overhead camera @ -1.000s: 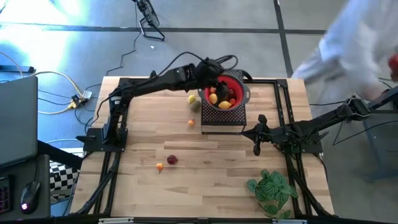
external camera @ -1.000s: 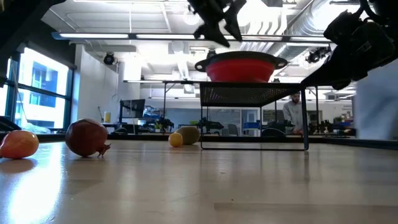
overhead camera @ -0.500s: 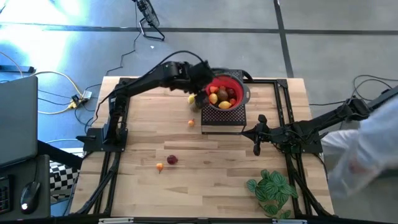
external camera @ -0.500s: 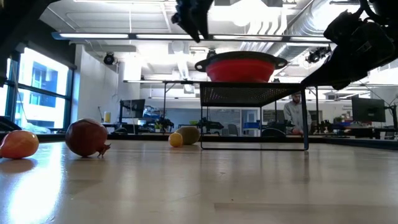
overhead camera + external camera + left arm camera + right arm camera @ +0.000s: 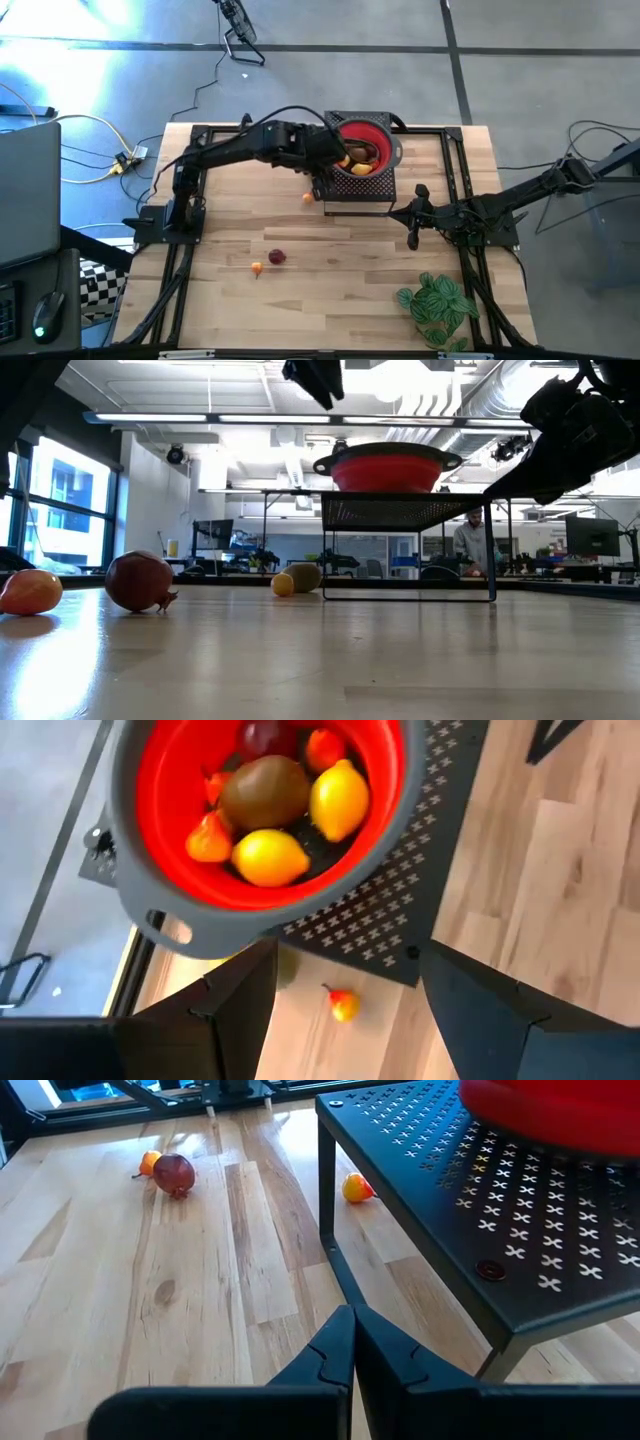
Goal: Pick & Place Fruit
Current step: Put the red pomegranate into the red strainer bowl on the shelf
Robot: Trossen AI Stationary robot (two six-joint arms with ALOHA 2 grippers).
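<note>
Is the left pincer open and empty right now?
Open and empty: in its wrist view the left pincer shows its fingers spread wide, nothing between them, above the red bowl.

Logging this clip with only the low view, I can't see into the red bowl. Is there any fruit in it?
Observer: Yes. The left wrist view shows the red bowl holding several fruit.
Operator: Is the left gripper carrying one?
Observer: No. The left gripper is open and empty, above the bowl's edge.
Operator: And the right one?
Observer: The right gripper is shut on nothing, low beside the black stand.
</note>
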